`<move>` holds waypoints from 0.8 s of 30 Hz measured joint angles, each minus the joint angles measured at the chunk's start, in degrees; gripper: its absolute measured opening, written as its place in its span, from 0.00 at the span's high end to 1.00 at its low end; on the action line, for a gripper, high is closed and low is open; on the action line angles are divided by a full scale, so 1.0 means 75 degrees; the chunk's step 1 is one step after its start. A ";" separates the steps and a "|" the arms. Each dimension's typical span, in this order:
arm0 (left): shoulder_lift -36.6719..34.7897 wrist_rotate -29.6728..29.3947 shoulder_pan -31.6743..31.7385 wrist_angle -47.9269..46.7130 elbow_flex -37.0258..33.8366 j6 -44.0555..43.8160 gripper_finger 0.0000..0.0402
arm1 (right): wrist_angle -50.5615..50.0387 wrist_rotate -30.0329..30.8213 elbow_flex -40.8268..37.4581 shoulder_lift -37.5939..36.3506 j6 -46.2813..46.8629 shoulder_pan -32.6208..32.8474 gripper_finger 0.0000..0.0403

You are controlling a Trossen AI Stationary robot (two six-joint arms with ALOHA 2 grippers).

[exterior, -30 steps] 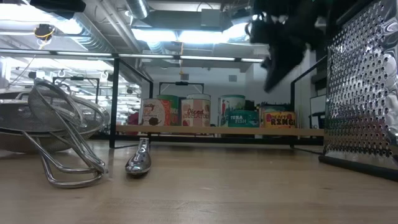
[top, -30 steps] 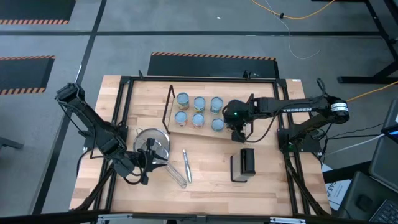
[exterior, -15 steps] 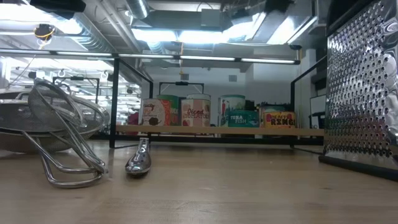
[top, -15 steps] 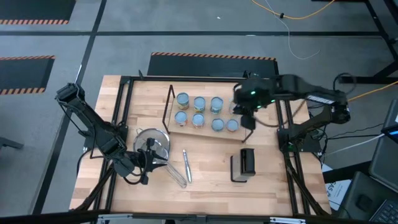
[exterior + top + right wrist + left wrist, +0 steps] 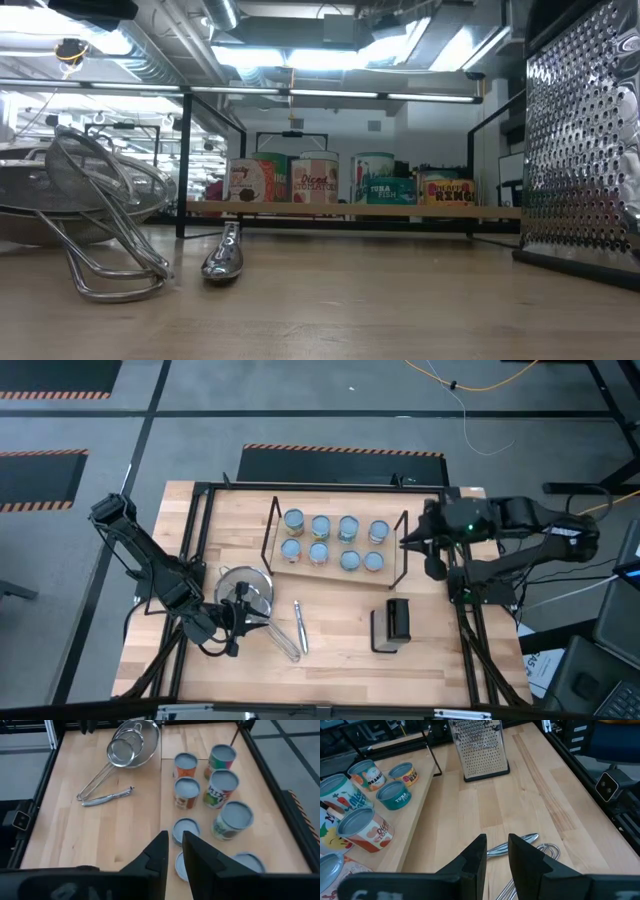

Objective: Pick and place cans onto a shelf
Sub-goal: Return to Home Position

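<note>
Eight cans (image 5: 333, 540) with pale blue-silver tops stand upright in two rows on the light-wood shelf (image 5: 300, 570), between its black wire end frames. They also show in the low view (image 5: 315, 180) and the right wrist view (image 5: 187, 790). My right gripper (image 5: 410, 540) hangs high by the shelf's right end frame, shut and empty (image 5: 173, 852). My left gripper (image 5: 238, 618) waits at the near left beside the strainer, shut and empty (image 5: 497, 852).
A round metal mesh strainer (image 5: 245, 590) lies left of the shelf, its wire handle pointing toward the near edge. A small metal utensil (image 5: 299, 625) lies beside it. A box grater (image 5: 393, 622) stands at the near right. Black frame rails (image 5: 455, 610) border the table.
My right gripper has risen from above the shelf's right end and drawn back toward the table's right edge, out of the low view. The two cans at the shelf's right end, covered by the arm before, now show standing there.
</note>
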 joint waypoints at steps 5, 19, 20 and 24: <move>0.0000 0.0000 0.0003 0.0000 0.0000 -0.0003 0.82 | 0.1631 0.0009 -0.1970 -0.0888 0.0000 0.0113 0.85; 0.0000 0.0000 0.0001 0.0000 0.0000 -0.0011 0.82 | 0.5164 -0.0399 -0.5557 -0.3358 -0.0189 0.0110 0.85; 0.0000 0.0001 0.0002 0.0000 0.0000 -0.0012 0.82 | 0.5311 -0.0403 -0.5706 -0.3534 -0.0189 0.0110 0.85; 0.0000 0.0001 0.0002 0.0000 0.0002 -0.0012 0.82 | 0.5603 -0.0657 -0.6220 -0.4234 -0.0125 0.0108 0.85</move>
